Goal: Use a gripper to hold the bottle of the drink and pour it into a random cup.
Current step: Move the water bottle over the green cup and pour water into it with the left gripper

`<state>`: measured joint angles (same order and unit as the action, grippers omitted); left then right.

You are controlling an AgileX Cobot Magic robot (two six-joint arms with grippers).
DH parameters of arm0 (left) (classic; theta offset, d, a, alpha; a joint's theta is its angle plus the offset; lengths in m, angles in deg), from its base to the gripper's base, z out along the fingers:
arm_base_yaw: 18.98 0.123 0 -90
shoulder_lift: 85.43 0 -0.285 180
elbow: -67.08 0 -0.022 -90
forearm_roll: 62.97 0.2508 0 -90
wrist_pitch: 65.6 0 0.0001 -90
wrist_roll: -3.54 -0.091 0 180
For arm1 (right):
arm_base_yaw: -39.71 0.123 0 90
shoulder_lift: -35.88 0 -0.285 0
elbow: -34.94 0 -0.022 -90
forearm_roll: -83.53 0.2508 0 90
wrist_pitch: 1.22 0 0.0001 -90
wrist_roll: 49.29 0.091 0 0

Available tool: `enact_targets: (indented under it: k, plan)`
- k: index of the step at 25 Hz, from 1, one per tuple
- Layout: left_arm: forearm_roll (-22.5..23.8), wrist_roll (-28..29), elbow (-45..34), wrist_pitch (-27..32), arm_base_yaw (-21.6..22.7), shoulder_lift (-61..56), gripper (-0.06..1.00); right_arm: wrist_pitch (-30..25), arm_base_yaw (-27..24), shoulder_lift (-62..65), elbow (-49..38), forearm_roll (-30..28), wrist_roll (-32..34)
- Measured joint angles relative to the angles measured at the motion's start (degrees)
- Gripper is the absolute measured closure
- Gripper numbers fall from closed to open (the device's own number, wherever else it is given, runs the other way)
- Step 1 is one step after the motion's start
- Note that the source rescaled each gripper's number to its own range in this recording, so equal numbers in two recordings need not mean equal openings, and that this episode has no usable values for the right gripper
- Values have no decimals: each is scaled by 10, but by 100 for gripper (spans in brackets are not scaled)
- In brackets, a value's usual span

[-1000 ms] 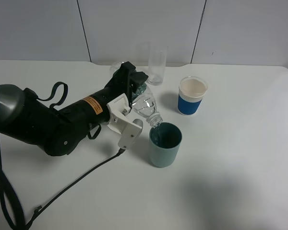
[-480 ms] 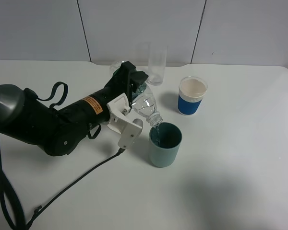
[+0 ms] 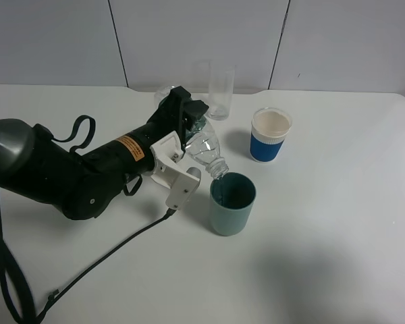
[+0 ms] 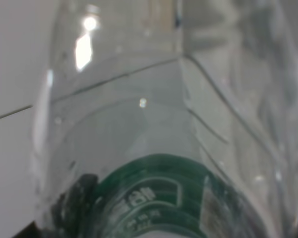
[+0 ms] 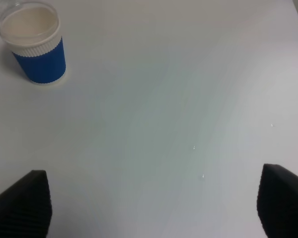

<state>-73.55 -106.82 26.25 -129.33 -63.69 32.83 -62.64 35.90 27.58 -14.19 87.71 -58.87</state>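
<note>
One white table (image 3: 337, 223), smooth and matt, is backed by a pale wall (image 3: 202, 40) that is divided into panels by thin dark seams. A black cable (image 3: 115, 253) is trailed over the near left of the surface.

The left gripper (image 3: 185, 145), bulky and black with white plastic jaw pieces and an orange label, is found clamped on the bottle (image 3: 204, 150). The jaws are closed hard against its clear plastic body. The bottle is held tilted, neck down to the right, with its capless mouth at the far-left rim of the cup (image 3: 231, 206). Contact cannot be confirmed. A green label with white lettering is noted in the left wrist view.

The cup, which is opaque teal, cylindrical and dark inside, is stood near the table's middle. A blue cup (image 3: 268, 136) with a white ribbed band is set farther right, and a tall clear glass (image 3: 221, 94) at the far edge.

The right gripper (image 5: 151, 203) is seen with dark ribbed fingers (image 5: 20, 206) spread wide, and nothing is held.
</note>
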Motion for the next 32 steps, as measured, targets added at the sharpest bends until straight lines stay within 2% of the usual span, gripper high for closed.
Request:
enact_targets:
  k: [32]
  plan:
    - [-1,-39,0,-1,-11,-8,92,0,0,0,0,0,0]
